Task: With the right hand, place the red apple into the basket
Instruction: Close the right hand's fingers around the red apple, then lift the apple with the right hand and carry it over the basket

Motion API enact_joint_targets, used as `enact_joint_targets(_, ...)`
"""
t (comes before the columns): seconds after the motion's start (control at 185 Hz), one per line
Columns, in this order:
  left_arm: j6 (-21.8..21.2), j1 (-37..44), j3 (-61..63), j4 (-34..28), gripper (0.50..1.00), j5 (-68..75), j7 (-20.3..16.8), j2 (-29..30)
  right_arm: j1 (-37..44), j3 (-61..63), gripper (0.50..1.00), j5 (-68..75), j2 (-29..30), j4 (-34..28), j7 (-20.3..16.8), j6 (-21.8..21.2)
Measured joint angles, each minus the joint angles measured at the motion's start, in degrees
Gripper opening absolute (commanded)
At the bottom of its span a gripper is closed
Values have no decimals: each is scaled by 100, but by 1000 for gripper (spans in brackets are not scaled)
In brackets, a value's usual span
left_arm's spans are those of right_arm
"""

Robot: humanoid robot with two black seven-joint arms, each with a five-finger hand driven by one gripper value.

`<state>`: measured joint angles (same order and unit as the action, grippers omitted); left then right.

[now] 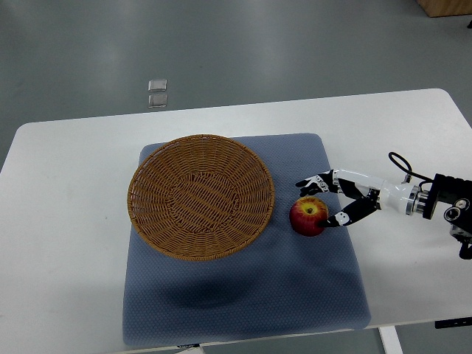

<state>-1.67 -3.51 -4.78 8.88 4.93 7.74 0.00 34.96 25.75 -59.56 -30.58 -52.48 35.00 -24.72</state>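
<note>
On the grey mat (pixel 243 295), just right of the basket (pixel 200 196), we find the red apple (pixel 309 216) flanked by the spread fingers of the right hand (pixel 338 200), and we judge it rigid, smooth, moderately heavy, best gripped across its widest girth

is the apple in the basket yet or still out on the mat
Out. The apple sits on the mat just right of the empty basket, with the right hand fingers around it.

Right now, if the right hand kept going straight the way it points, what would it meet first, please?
The right hand points toward the picture's left, so it would meet the red apple first, which its fingers already flank; beyond lies the basket. Contact is unclear.
</note>
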Motion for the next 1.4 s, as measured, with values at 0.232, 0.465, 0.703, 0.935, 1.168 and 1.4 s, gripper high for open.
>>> enact_joint_targets(0.232, 0, 0, 12, 0, 1000, 0, 0, 0, -39, -8, 883, -396, 7, -185, 0, 1)
enact_joint_targets(0.465, 0, 0, 9, 0, 1000, 0, 0, 0, -99, -14, 795, -662, 135, -228, 0, 230)
enact_joint_targets(0.703, 0, 0, 11, 0, 1000, -1, 0, 0, -114, -15, 500, -797, 184, -184, 0, 546)
enact_joint_targets(0.935, 0, 0, 9, 0, 1000, -1, 0, 0, 86, 362, 500, -465, 101, -47, -1, 631)
enact_joint_targets(1.168, 0, 0, 3, 0, 1000, -2, 0, 0, 729, 614, 500, -125, 222, 43, -1, 700)
enact_joint_targets(1.4, 0, 1, -13, 0, 1000, -2, 0, 0, 1307, 480, 500, -319, 1142, 55, -217, 993)
